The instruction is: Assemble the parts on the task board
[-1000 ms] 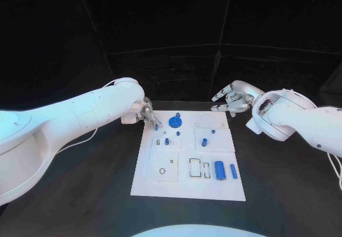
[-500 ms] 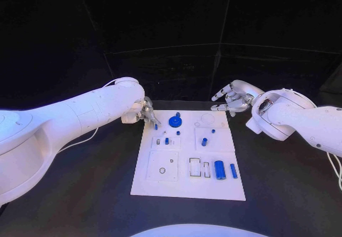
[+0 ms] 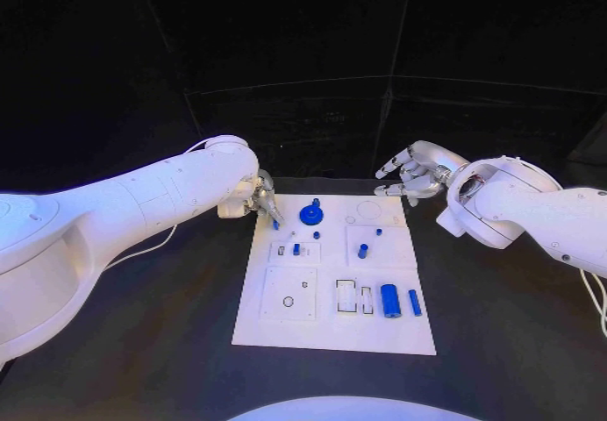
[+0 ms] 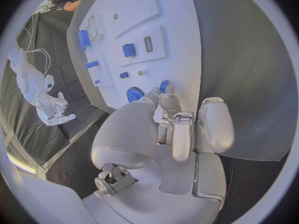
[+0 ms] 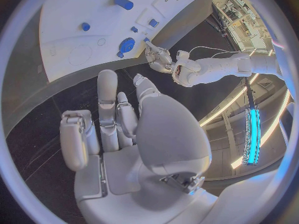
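The white task board [image 3: 332, 324] lies in the middle of the black table. My left hand [image 3: 262, 200] hovers over its far left corner and pinches a small blue peg [image 3: 274, 224] between thumb and fingertip, also seen as the peg [image 4: 164, 86] just above the board [image 4: 181, 45]. Beside it stands a blue gear [image 3: 311, 213] [image 4: 134, 93]. My right hand [image 3: 411, 175] hangs off the far right corner with fingers spread and nothing in it; in its own view the hand [image 5: 118, 119] is above the bare table.
Other blue parts rest on the board: a thick cylinder [image 3: 391, 301] and a slim bar [image 3: 414, 303] near the front right, and short pieces [image 3: 362, 252] [image 3: 296, 250] mid-board. Bare black table lies on both sides.
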### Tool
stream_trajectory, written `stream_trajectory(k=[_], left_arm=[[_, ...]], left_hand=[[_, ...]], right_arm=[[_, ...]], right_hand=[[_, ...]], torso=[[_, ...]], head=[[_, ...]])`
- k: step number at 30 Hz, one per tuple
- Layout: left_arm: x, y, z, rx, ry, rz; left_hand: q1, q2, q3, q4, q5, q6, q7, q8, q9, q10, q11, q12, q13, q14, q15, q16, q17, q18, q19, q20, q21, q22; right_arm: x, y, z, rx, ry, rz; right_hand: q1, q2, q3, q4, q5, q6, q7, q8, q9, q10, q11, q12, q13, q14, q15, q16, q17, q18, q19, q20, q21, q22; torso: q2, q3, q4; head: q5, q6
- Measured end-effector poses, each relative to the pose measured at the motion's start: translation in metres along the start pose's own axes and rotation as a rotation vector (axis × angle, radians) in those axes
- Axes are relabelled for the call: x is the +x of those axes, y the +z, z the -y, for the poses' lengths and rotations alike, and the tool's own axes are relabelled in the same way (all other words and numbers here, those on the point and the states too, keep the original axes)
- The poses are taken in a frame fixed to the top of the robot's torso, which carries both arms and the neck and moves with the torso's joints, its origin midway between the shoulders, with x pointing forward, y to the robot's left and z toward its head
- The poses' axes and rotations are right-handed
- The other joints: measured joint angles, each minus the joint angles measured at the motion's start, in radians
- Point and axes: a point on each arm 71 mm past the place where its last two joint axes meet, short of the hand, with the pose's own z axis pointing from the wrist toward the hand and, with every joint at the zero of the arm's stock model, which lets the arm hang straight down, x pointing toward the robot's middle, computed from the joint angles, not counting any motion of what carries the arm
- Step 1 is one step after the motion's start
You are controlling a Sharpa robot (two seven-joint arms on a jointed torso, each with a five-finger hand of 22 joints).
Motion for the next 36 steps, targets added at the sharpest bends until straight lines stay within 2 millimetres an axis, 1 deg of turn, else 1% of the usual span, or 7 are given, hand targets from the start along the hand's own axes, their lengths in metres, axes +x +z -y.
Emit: stream_trajectory(k=[1,9,16,21,27,30,36], left_arm=[[0.000,0.000,0.000,0.001,0.001,-0.001],[0.001,0.000,0.000,0.008,0.003,-0.005],[0.003,0.000,0.000,0.021,0.002,-0.002],[0.005,-0.001,-0.003,0.038,-0.011,0.009],[0.007,-0.009,-0.010,0.078,-0.039,0.032],[0.010,-0.014,-0.015,0.098,-0.056,0.046],[0.014,-0.025,-0.021,0.133,-0.087,0.072]], left_hand=[[0.000,0.000,0.013,-0.011,-0.002,0.000,0.000,-0.004,-0.003,0.000,0.000,-0.001,-0.002,0.000,0.000,0.000,0.000,0.000,0.000,0.000,0.000,0.000],[-0.002,-0.005,0.061,0.004,0.007,0.002,0.006,-0.023,-0.023,-0.005,0.006,-0.020,-0.022,0.004,0.004,0.000,0.000,0.000,0.004,0.004,0.000,0.004],[-0.054,-0.057,0.152,-0.014,0.099,0.005,0.012,-0.012,-0.020,-0.001,0.010,-0.026,-0.032,0.000,0.007,0.000,0.000,0.000,0.007,0.007,0.000,0.007],[-0.089,-0.091,0.208,-0.027,0.141,0.007,0.014,0.008,-0.003,0.011,0.007,-0.026,-0.031,0.000,0.007,0.000,0.000,0.000,0.007,0.007,0.000,0.010],[-0.116,-0.118,0.243,-0.033,0.195,0.022,0.010,0.017,0.004,0.028,0.005,-0.026,-0.032,0.000,0.007,0.000,0.000,0.000,0.007,0.007,0.005,0.017],[-0.135,-0.137,0.253,-0.037,0.264,0.033,0.007,0.024,0.008,0.038,0.001,-0.026,-0.028,0.000,0.007,0.000,0.000,0.000,0.008,0.007,0.011,0.024],[-0.141,-0.154,0.259,-0.037,0.299,0.043,0.003,0.024,0.010,0.049,-0.002,-0.019,-0.017,0.000,0.007,0.000,0.000,0.000,0.011,0.004,0.011,0.030]], right_arm=[[0.000,0.000,0.000,0.000,0.000,0.000],[0.000,0.000,0.000,0.000,0.000,-0.001],[0.000,0.000,0.000,0.001,0.000,-0.001],[0.000,-0.001,0.001,0.001,0.000,0.000],[-0.001,-0.001,0.002,0.004,-0.001,0.001],[-0.002,-0.002,0.003,0.006,-0.001,0.002],[-0.003,-0.002,0.004,0.009,-0.001,0.004]], right_hand=[[0.000,0.000,0.000,0.000,0.000,0.000,0.000,0.000,0.000,0.000,0.000,0.000,0.000,0.000,0.000,0.000,0.000,0.000,0.000,0.000,0.000,0.000],[0.000,0.000,0.000,0.000,0.000,0.000,0.000,0.000,0.000,0.000,0.000,0.000,0.000,0.000,0.000,0.000,0.000,0.000,0.000,0.000,0.000,0.000],[0.000,0.000,0.000,0.000,0.000,0.000,0.000,0.000,0.000,0.000,0.000,0.000,0.000,0.000,0.000,0.000,0.000,0.000,0.000,0.000,0.000,0.000],[0.000,0.000,0.000,0.000,0.000,0.000,0.000,0.000,0.000,0.000,0.000,0.000,0.000,0.000,0.000,0.000,0.000,0.000,0.000,0.000,0.000,0.000],[0.000,0.000,0.000,0.000,0.000,0.000,0.000,0.000,0.000,0.000,0.000,0.000,0.000,0.000,0.000,0.000,0.000,0.000,0.000,0.000,0.000,0.000],[0.000,0.000,0.000,0.000,0.000,0.000,0.000,0.000,0.000,0.000,0.000,0.000,0.000,0.000,0.000,0.000,0.000,0.000,0.000,0.000,0.000,0.000],[0.000,0.000,0.000,0.000,0.000,0.000,0.000,0.000,0.000,0.000,0.000,0.000,0.000,0.000,0.000,0.000,0.000,0.000,0.000,0.000,0.000,0.000]], torso=[[0.000,0.0001,0.0000],[0.000,0.0002,0.0001],[0.000,0.0003,0.0002],[-0.001,0.0005,0.0017],[-0.003,0.0009,0.0035],[-0.004,0.0012,0.0053],[-0.007,0.0028,0.0088]], head=[[0.000,0.000],[0.002,0.000],[0.003,0.002],[0.006,0.003],[0.008,0.002],[0.008,0.000],[0.008,-0.003]])
